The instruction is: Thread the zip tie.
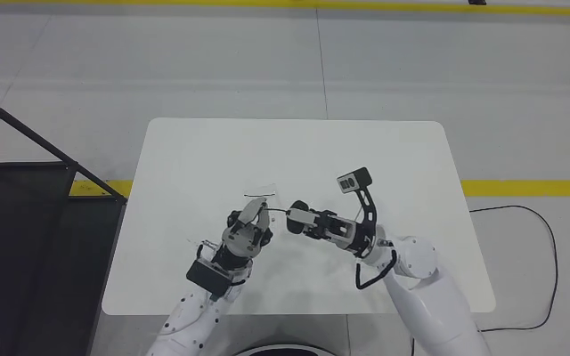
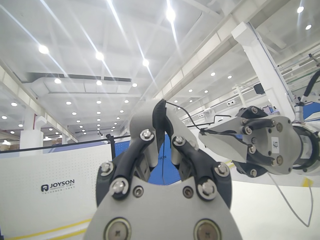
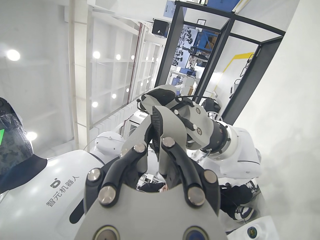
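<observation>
A thin black zip tie (image 1: 278, 209) hangs in the air between my two grippers above the white table (image 1: 374, 160). My left gripper (image 2: 162, 108) is shut on one part of it; a strand runs down between its fingers, and the rest curves over to the other gripper. My right gripper (image 2: 202, 133) is shut on the tie's other end, its tips a short way from the left one's. In the top view the left gripper (image 1: 256, 214) and the right gripper (image 1: 292, 216) face each other near the table's middle front. In the right wrist view my right gripper (image 3: 153, 118) points at the left gripper (image 3: 160, 96).
A second thin black strip (image 1: 258, 193) lies on the table just beyond the grippers. A black-framed structure (image 1: 44, 231) stands off the table's left edge. The far half of the table is bare white surface.
</observation>
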Controlling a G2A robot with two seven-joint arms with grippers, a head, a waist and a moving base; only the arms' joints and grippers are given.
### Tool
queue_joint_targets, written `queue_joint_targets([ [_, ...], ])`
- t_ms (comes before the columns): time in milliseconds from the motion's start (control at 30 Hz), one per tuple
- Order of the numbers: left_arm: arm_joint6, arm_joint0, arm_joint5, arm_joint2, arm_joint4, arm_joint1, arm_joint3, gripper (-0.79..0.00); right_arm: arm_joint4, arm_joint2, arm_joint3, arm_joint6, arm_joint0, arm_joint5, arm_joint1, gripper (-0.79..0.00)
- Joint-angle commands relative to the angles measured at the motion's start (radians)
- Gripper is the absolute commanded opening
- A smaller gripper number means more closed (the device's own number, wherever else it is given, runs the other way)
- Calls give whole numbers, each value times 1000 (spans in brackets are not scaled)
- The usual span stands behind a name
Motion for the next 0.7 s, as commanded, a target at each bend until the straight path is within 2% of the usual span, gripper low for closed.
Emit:
queue_joint_targets([
  [0,6,-3,12,3,5,-1,6,-785,-4,3,-2,0,-2,0,1,-785],
  [667,18,-11,43,12,15,-1,22,-785,-155,12,-37,-108,-40,-76,6,-785],
])
